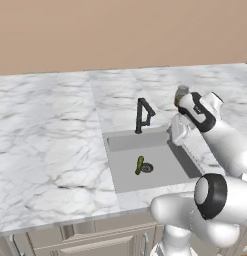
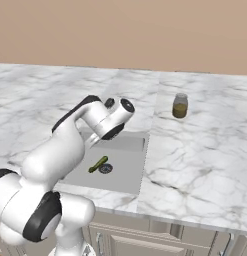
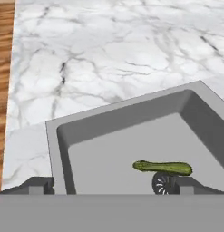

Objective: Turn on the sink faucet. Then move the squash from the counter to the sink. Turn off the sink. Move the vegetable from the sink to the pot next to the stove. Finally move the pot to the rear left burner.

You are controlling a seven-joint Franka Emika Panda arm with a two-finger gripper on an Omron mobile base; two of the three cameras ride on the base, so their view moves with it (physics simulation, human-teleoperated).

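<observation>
The dark green squash lies on the floor of the grey sink, its end beside the round drain. The black faucet stands at the basin's back rim, and I see no water running from it. My gripper hovers above the sink's right edge, to the right of the faucet. In the hand view the gripper is open, its fingertips far apart, and nothing sits between them. The squash shows below in the basin. The pot and the stove are out of view.
A small glass jar with olive-yellow contents stands on the white marble counter to the right of the sink. Wide marble stretches left of the basin. Wooden floor shows past the counter's front edge.
</observation>
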